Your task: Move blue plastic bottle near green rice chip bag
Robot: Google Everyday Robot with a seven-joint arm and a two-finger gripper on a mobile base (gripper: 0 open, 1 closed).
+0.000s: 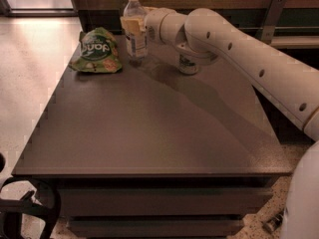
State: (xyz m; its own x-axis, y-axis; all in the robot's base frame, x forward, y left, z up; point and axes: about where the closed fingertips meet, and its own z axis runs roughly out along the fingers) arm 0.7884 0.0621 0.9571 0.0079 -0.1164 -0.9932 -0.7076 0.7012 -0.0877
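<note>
Now, at the far edge of the dark counter (149, 133), toward its far left corner, the blue plastic bottle (135, 11) stands upright, white cap on top. Its walls are clear and bluish, but how much liquid is inside cannot be made out. The gripper (132, 28) is at the bottle's middle, its pale yellowish fingers (127, 25) pinching the body from either side and covering part of the label. Whether the bottle's base rests on the counter or hangs just above it cannot be told; a small shadow lies right beneath it

Just left of the bottle, in the far left corner, lies the green rice chip bag (96, 51), crumpled and flat on the top, white lettering facing up. Bag and bottle are near each other but not touching

Right of the bottle, also along the far edge, stands a metal drink can (188, 64). Only its lower part shows; the rest is hidden behind the white arm (234, 44), which reaches in from the right and is cut off at the frame's right edge

Below the near edge, drawer fronts (159, 203) show in shadow. At the lower left a black curved part (25, 213) is partly cut off and cannot be identified
</note>
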